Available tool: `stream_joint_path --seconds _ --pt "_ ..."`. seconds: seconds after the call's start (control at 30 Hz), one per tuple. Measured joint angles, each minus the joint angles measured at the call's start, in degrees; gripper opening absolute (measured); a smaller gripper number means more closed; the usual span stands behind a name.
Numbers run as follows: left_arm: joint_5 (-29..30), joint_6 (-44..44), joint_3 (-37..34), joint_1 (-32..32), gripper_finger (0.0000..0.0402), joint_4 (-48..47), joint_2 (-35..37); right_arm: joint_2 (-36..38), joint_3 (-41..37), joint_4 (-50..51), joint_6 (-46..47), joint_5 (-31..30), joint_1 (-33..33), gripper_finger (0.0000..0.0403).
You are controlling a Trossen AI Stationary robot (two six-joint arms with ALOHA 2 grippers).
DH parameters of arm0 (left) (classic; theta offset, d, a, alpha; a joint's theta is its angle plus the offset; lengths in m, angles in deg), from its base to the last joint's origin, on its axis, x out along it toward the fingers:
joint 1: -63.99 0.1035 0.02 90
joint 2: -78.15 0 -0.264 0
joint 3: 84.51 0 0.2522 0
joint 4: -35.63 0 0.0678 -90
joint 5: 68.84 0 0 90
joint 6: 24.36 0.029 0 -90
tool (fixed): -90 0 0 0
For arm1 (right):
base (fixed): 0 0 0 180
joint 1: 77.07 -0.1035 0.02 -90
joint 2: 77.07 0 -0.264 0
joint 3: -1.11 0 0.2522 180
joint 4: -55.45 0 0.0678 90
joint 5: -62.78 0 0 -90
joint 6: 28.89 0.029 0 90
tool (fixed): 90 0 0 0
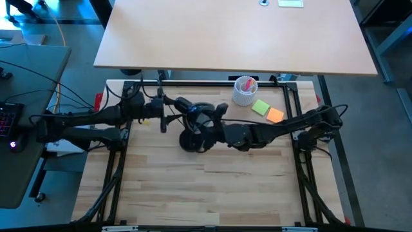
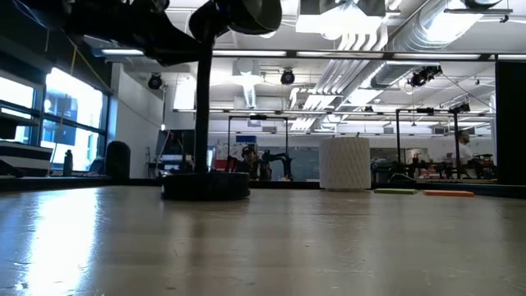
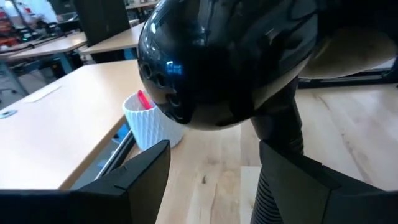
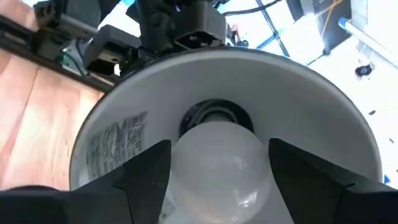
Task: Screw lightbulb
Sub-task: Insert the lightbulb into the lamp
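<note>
The pale wooden plank surface [image 1: 212, 187] carries a glossy black desk lamp [image 1: 196, 125] with cone shade and round base. The left hand [image 3: 214, 168] is spread around the shade's smooth back. The right hand [image 4: 217, 165] clasps the small white rounded lightbulb [image 4: 216, 163] inside the shade's white interior, at the socket. Nearby stand a white ribbed cup [image 1: 244, 91] and green and orange sticky notes [image 1: 268, 111].

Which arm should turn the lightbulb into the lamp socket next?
Right. The right hand already has its fingers on either side of the lightbulb inside the lamp shade; the left hand flanks the shade's black outside.
</note>
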Motion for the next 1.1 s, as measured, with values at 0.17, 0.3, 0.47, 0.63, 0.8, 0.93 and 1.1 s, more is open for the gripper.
stream_joint_path --seconds 0.17,0.3,0.47,0.63,0.8,0.93,1.1 --pt "4.7 0.7 0.1 -2.5 0.0245 -2.4 0.1 0.0 0.0 0.8 -5.3 -0.6 -0.2 0.0263" --pt "6.6 0.9 0.1 -3.2 0.0245 -4.1 0.1 0.0 0.0 1.4 -7.4 -0.6 -0.3 0.0263" --pt "8.1 0.8 0.1 -3.5 0.0245 -4.8 0.0 0.0 0.0 2.3 -7.6 -0.6 -0.6 0.0266" --pt "8.4 0.5 0.1 -3.5 0.0246 -5.2 0.0 0.0 0.0 2.4 -8.0 -0.4 -1.9 0.0281" --pt "8.4 0.5 0.0 -3.5 0.0246 -6.0 0.0 1.0 0.0 2.9 -8.0 -2.2 -3.9 0.0284" --pt "8.9 0.4 0.0 -3.5 0.0245 -8.1 0.0 2.6 0.0 3.1 -8.0 -7.6 -6.1 0.0284" --pt "13.5 -0.1 -0.1 -4.7 0.0246 -10.5 0.0 5.1 0.0 9.0 -2.8 -11.9 -9.1 0.0284"
